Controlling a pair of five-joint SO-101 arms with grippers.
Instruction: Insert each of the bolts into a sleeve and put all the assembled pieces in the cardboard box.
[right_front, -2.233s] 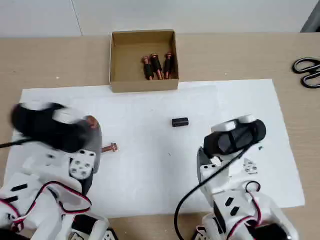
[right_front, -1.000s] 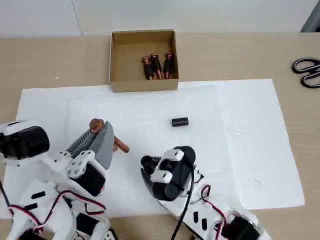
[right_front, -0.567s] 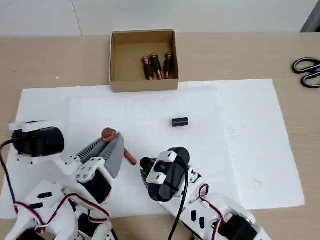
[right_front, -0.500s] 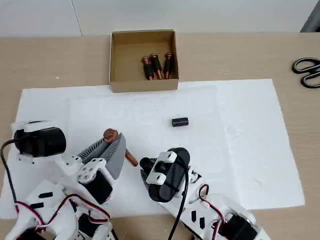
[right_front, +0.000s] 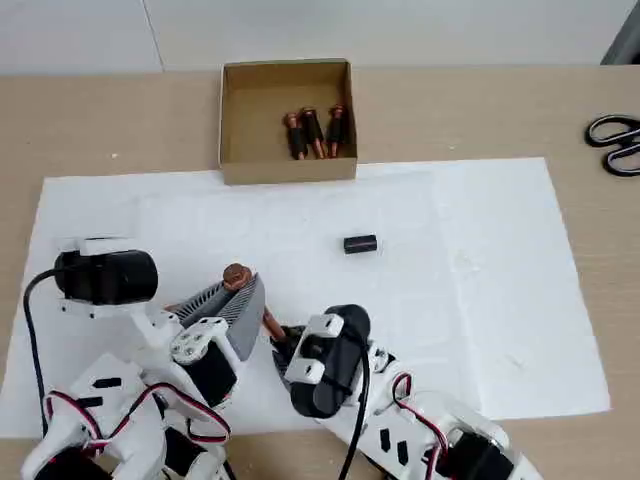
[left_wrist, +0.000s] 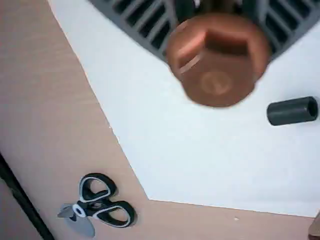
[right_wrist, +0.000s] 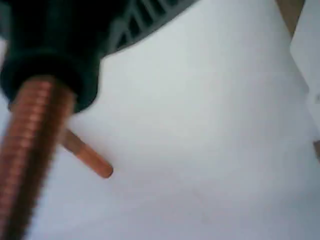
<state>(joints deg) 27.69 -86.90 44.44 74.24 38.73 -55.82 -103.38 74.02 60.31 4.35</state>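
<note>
Bolt (right_front: 237, 275) and sleeve (right_wrist: 45, 45) meet, lower centre of the high view.
Left claw (right_front: 246, 292) is clamped on the bolt, right claw (right_front: 284, 343) on the black sleeve, copper thread (right_wrist: 30, 150) poking out; cardboard box (right_front: 250, 120) sits upper centre.

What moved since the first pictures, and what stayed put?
The right gripper swung from the paper's right side to its middle. The left gripper, carrying the bolt, moved toward it, and the bolt's thread now sits in the held sleeve. The loose sleeve, the cardboard box with its three pieces and the scissors stayed put.
</note>
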